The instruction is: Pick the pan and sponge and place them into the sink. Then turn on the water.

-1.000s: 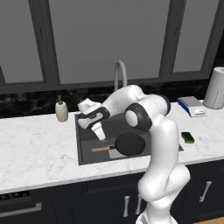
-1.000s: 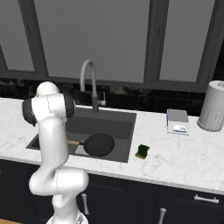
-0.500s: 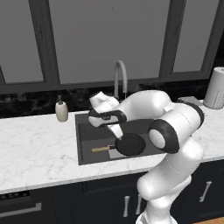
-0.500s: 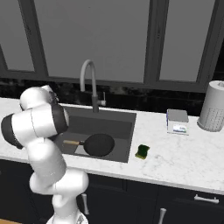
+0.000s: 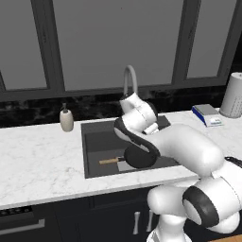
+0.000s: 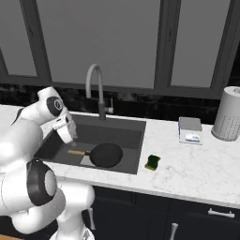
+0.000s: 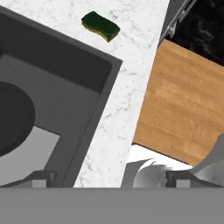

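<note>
Both base views look forward and down from behind the arm, sharing the sink (image 5: 97,142) (image 6: 126,136). The hand view looks steeply down, seemingly close, over the sink's corner and tabletop (image 7: 127,87).

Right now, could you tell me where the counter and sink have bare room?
Bare: white marble counter left of the dark grey sink, and between green-topped sponge and blue-and-white box. Crowded: sink floor, under the black frying pan.

a home kitchen: white marble counter (image 6: 197,164) with a dark sink (image 6: 126,131) set in, gooseneck faucet (image 6: 96,86) behind, soap bottle (image 5: 66,119) (beige), dark cabinets (image 6: 187,220) below, wooden floor (image 7: 183,113).
</note>
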Controlling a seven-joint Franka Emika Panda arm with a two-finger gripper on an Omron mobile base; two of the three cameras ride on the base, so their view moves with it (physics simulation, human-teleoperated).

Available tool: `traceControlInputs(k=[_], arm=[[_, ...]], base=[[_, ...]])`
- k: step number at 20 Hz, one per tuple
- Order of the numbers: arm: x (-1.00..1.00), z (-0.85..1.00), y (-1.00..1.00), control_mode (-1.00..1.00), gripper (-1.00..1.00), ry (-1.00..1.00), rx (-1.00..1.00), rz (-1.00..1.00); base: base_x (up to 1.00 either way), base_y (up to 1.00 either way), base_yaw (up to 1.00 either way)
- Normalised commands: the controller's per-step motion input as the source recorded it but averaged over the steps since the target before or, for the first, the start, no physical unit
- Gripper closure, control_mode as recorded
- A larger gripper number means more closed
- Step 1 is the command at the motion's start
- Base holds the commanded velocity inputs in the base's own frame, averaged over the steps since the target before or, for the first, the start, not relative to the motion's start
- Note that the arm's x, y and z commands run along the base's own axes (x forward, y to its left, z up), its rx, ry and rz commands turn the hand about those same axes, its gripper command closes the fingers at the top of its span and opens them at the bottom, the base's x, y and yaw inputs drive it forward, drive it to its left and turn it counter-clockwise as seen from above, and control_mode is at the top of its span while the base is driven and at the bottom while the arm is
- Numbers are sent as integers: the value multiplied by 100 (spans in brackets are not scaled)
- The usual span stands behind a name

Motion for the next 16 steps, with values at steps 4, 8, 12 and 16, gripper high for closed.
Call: traceControlInputs(k=[4, 8, 12, 16], arm=[[-53, 64, -100, -100, -100, 0, 3, 23], [-50, 39, -100, -100, -100, 0, 8, 34], [-9, 17, -99, -100, -100, -4, 17, 46], [5, 2, -89, -100, -100, -7, 18, 54]], base=[[0, 0, 0], [0, 0, 0], [0, 0, 0], [0, 0, 0]])
